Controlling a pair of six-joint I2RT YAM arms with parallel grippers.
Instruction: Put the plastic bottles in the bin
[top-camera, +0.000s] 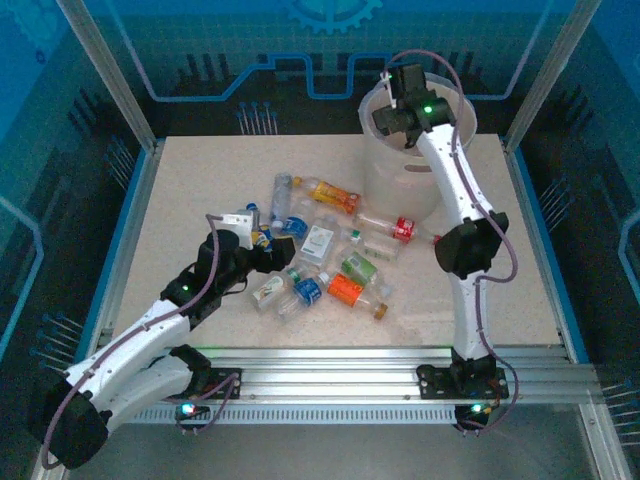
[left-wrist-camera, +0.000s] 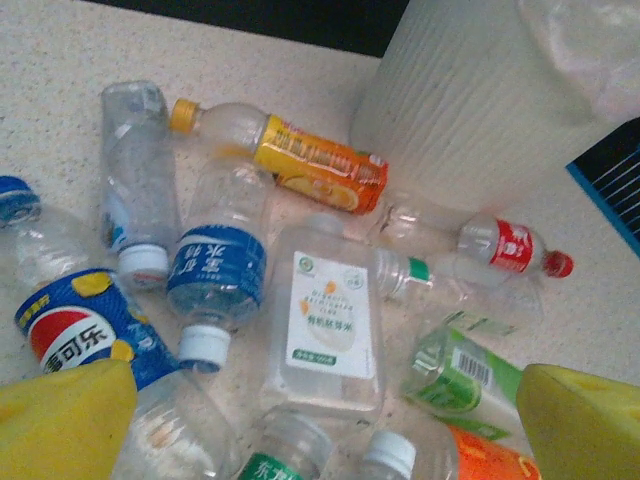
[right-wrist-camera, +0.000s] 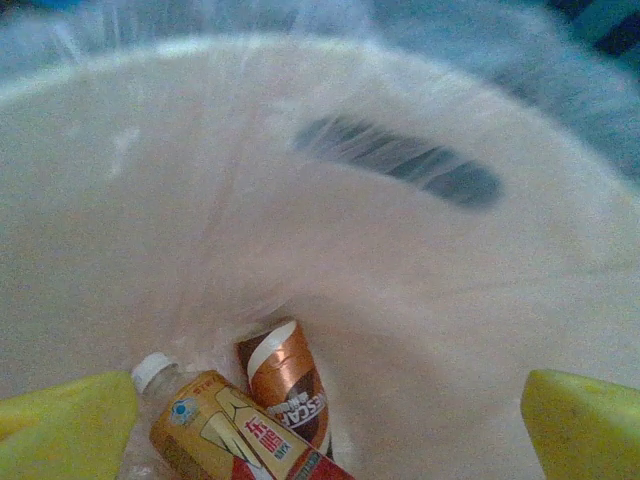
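Several plastic bottles lie in a loose pile mid-table, among them an orange-labelled one, a red-labelled one and a flat white-labelled one. My left gripper hovers open at the pile's left edge. In its wrist view the left gripper straddles the white-labelled bottle, beside a blue-labelled bottle and a green one. My right gripper hangs open over the bin. Below the right gripper, a yellow-labelled bottle and a brown one lie inside the bin.
The bin's ribbed wall stands just behind the pile at the back right. An aluminium rail runs along the near edge with both arm bases on it. Blue frame edges and enclosure posts border the tabletop.
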